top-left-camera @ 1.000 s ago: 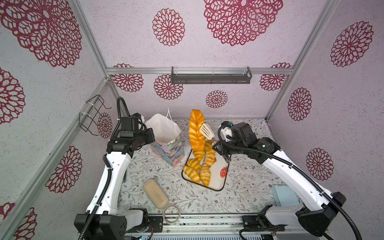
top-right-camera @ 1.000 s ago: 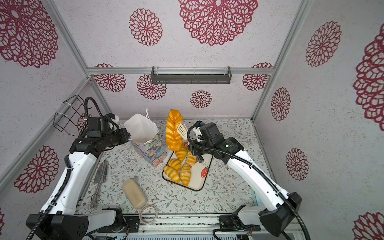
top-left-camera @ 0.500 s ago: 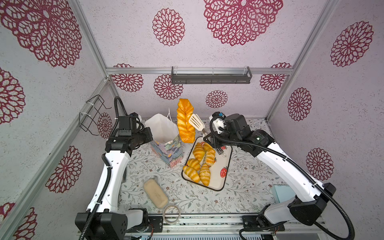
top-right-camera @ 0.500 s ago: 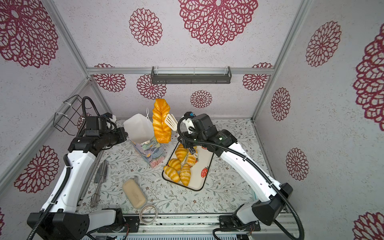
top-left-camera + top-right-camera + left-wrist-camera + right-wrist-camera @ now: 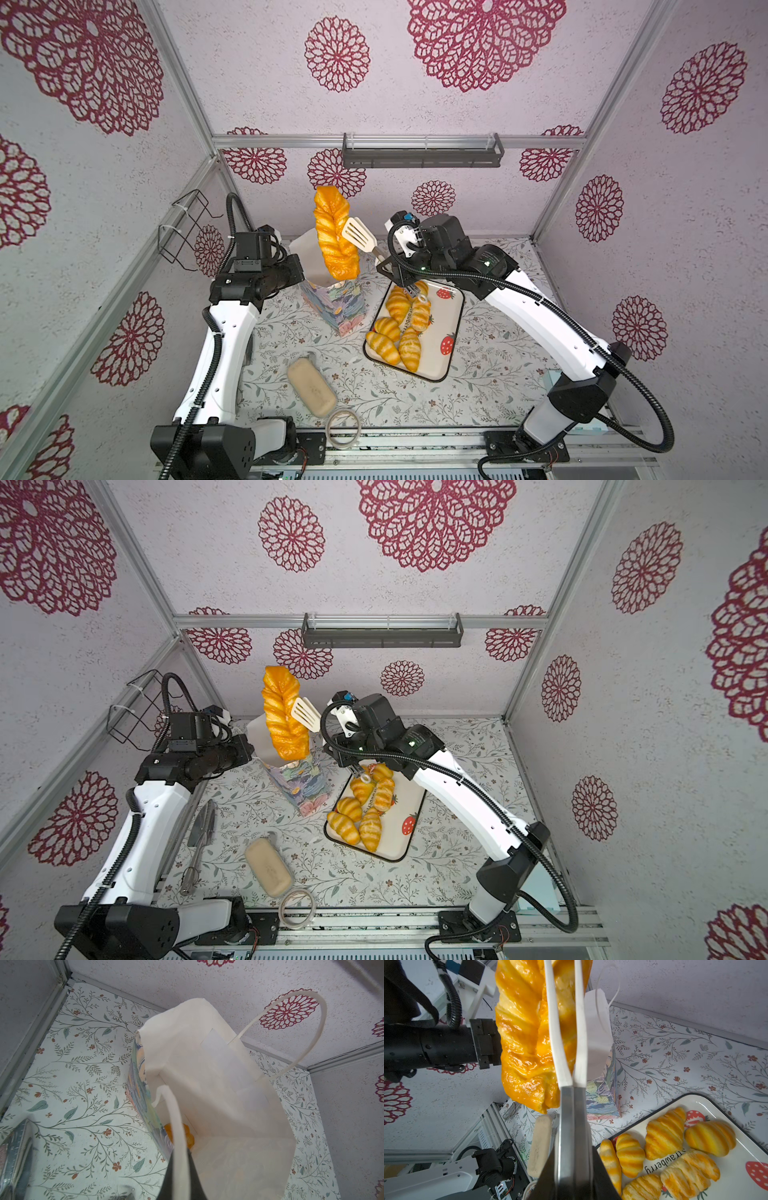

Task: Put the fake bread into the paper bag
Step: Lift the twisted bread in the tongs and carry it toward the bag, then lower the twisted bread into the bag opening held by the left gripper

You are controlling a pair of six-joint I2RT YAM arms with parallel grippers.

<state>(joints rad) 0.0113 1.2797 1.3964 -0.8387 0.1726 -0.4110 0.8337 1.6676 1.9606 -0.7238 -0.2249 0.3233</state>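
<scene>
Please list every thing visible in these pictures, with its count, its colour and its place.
braided loaf: 1, golden orange, raised in the tongs near the paper bag's mouth
tongs: 1, white heads, metal handles, in the right gripper
paper bag: 1, white inside, pastel outside, upright on the table
pastry: 1, orange, at the bag's bottom, partly hidden
croissants: 6, striped golden, on the tray
tray: 1, white with strawberries, right of the bag
block: 1, pale beige, table front
ring: 1, pale, table front
metal utensils: count unclear, silver, table's left edge
wire basket: 1, black, left wall
shelf: 1, dark grey, back wall
left gripper: 1, black, shut on the bag's handle
right gripper: 1, black, shut on the tongs
</scene>
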